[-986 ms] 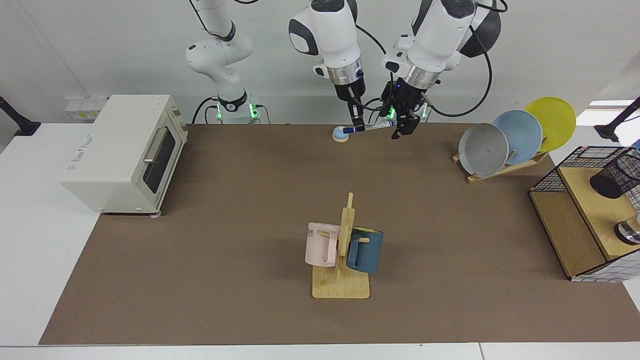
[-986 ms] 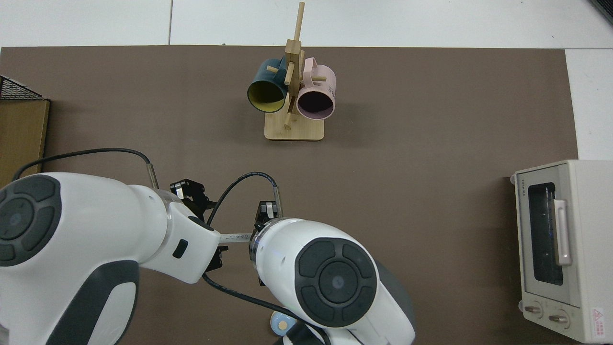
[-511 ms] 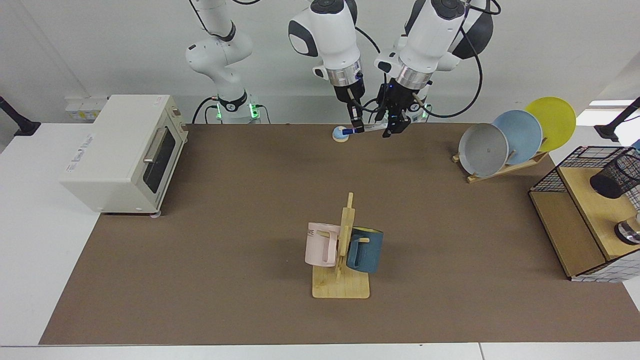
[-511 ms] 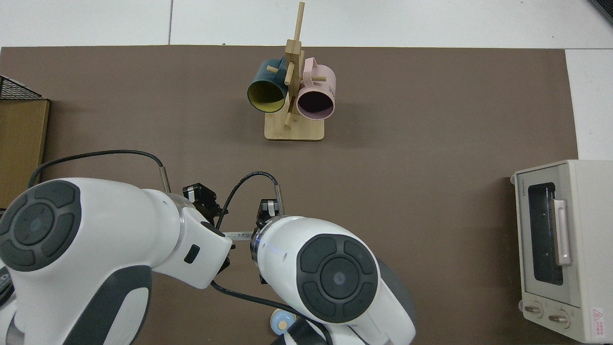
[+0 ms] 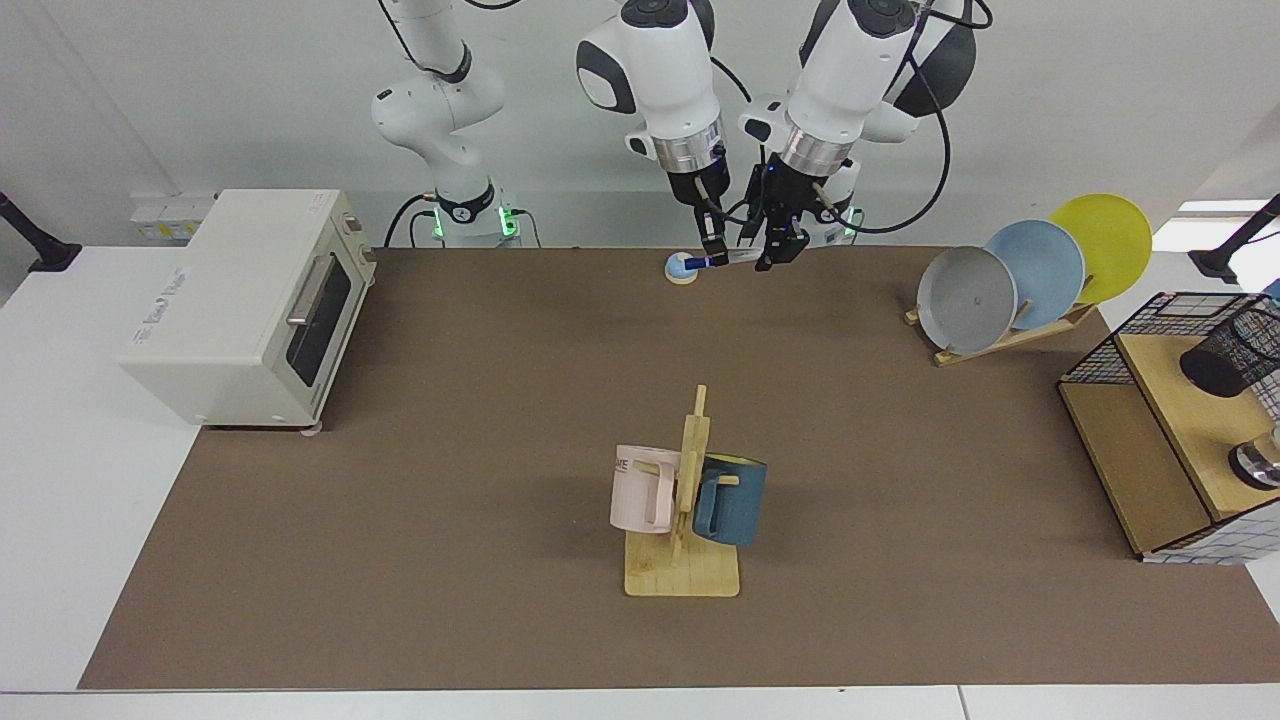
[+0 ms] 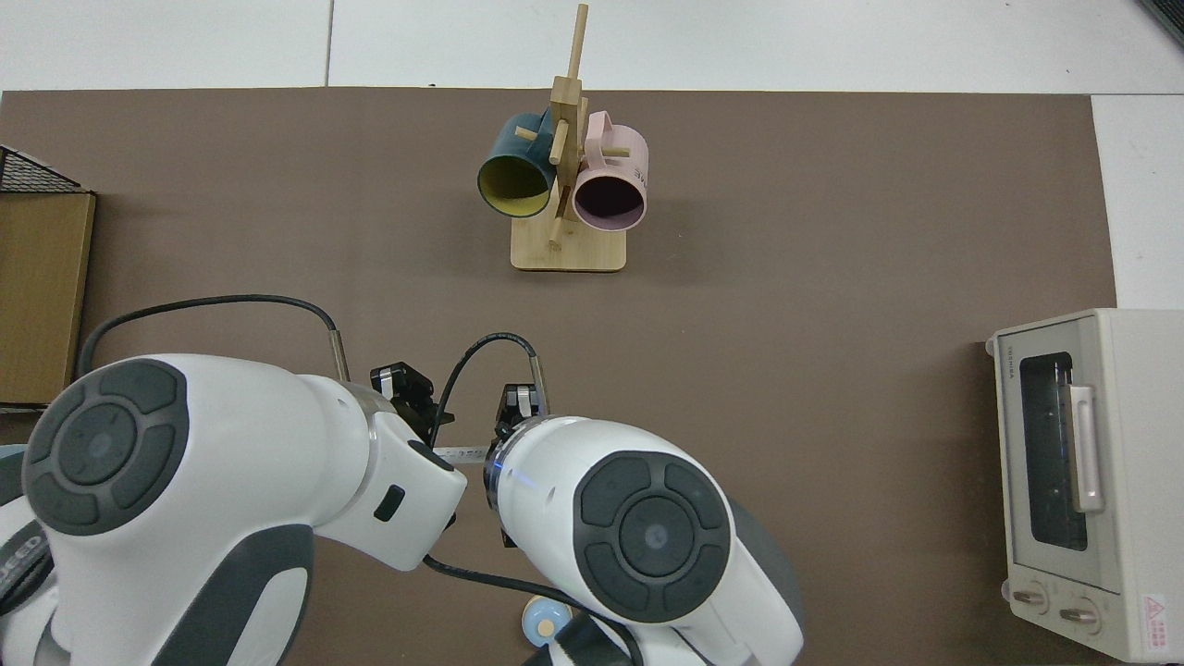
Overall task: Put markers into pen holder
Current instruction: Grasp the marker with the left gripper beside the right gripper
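- Facing view: the marker (image 5: pixel 738 256) hangs over the far edge of the table (image 5: pixel 500 420), nearly level, its blue end just beside a small round blue-and-white object (image 5: pixel 681 267).
- The right end effector (image 5: pixel 712 254) is clamped on the marker close to that blue end. The left end effector (image 5: pixel 776 250) is at the white end of the barrel, and whether it has a grip there I cannot tell.
- This looks like a hand-over to the left arm. The pen holder (image 5: pixel 1228 352) sits tilted on the wire rack (image 5: pixel 1100 350), well apart from the marker and on the left arm's side.
- To do it well, the right end effector should let go only once the left one has a firm grip on the bare barrel. It should then draw away along the marker's length, so the marker is not twisted.
- A grip near one end would leave plenty of barrel free to go into the tilted cup mouth.
- Top view: only a short sliver of the marker (image 6: pixel 465 453) shows between the two wrists, and both end effectors are mostly hidden under them.
- The pen holder is out of sight here. Only the rack's edge (image 6: pixel 37 176) shows, so the carry should be judged from the facing camera.
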`<state>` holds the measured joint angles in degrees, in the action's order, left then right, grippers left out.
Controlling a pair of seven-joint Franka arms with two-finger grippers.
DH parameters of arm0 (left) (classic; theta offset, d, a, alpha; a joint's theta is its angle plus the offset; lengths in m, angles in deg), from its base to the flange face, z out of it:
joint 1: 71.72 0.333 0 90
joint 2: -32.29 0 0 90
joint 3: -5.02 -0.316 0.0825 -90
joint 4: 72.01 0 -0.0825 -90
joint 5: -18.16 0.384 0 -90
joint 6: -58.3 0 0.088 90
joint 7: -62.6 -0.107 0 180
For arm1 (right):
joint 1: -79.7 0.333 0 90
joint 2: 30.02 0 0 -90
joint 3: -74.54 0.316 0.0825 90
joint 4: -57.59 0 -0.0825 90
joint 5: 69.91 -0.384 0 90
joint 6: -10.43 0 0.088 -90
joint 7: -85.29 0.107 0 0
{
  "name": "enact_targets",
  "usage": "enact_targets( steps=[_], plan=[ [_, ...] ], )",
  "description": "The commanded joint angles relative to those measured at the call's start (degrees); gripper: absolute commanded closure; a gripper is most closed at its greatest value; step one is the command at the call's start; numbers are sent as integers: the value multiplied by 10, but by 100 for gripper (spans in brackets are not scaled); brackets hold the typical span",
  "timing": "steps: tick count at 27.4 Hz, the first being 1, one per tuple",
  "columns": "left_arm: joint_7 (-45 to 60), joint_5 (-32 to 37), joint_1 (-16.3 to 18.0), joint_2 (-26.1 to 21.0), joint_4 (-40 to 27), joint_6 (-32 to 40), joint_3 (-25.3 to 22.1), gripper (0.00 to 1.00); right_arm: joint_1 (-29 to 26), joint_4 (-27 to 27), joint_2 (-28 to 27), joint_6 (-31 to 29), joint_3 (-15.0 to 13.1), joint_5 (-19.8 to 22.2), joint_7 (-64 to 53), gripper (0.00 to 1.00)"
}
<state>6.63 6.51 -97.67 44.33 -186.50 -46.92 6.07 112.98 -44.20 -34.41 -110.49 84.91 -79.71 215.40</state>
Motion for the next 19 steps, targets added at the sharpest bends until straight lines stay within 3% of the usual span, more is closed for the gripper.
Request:
enact_targets(
  steps=[1,8,9,11,14,19],
  plan=[
    [-2,-7,-9,13,-14,12,-8,36,-4,11,-8,-4,4,0,11,100],
    [1,-5,-10,16,-14,32,-8,38,-5,12,-8,-4,4,0,11,100],
    [2,-5,-10,16,-14,36,-7,42,-5,12,-8,-4,4,0,11,100],
    [2,-5,-9,16,-14,36,-4,59,-5,12,-8,-4,4,1,11,100],
    [0,-3,-9,15,-14,32,-4,98,-5,11,-8,-4,4,1,10,100],
    [2,0,-9,14,-14,31,-4,100,-5,11,-8,-3,4,0,10,100]
  ],
)
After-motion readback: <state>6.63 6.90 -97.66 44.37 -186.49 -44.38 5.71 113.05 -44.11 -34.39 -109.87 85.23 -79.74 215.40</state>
